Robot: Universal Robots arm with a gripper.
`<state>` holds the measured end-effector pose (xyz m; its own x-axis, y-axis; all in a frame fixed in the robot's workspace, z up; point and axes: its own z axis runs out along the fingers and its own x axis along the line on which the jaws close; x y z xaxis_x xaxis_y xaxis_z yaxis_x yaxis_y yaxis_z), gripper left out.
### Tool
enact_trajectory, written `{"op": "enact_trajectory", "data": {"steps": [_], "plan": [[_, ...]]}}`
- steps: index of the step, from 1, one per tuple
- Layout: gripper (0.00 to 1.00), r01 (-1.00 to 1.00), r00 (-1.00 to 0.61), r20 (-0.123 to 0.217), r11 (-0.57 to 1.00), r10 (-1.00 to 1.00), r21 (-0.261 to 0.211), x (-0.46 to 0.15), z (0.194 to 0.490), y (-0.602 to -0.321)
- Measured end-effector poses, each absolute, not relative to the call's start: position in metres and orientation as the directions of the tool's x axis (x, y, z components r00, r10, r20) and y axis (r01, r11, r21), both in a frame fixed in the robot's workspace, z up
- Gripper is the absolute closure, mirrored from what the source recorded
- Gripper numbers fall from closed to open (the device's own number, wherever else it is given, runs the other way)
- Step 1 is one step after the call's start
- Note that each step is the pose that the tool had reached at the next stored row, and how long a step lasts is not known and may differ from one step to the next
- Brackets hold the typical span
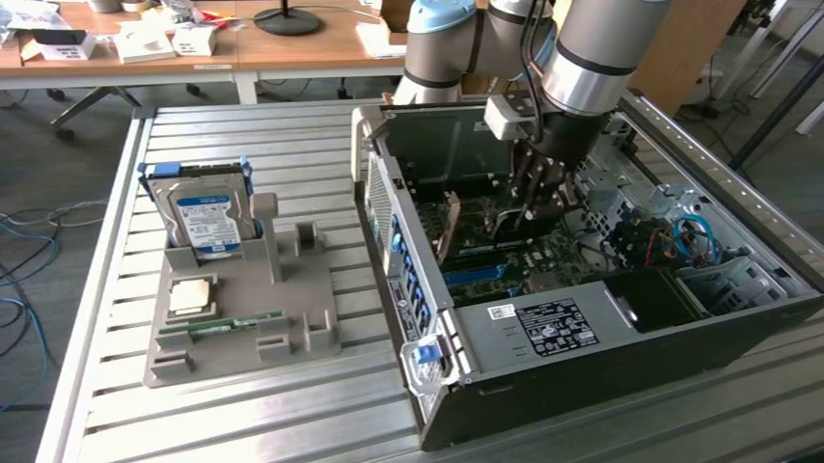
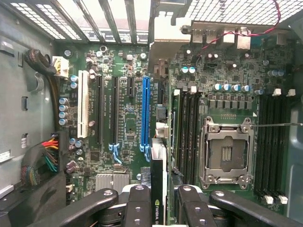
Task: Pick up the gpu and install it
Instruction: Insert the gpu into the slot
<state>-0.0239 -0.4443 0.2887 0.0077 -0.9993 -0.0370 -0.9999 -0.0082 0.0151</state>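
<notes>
Gpu (image 2: 158, 165) hangs edge-on inside the case (image 1: 618, 347), clamped in the tool (image 2: 163, 190), near the blue slot (image 2: 145, 111). Looks light, stiff, fragile: hold the board's edges, spare the fan.

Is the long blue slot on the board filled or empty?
Empty: the blue slot shows bare along its length; the gpu sits clamped in the pincer.
</notes>
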Motion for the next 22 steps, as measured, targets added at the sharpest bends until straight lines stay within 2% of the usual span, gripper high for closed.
{"op": "enact_trajectory", "data": {"steps": [22], "plan": [[0.73,-1.0,0.008,-0.038,-0.008,-0.999,0.012,-0.025,0.2836,-0.4443]]}}
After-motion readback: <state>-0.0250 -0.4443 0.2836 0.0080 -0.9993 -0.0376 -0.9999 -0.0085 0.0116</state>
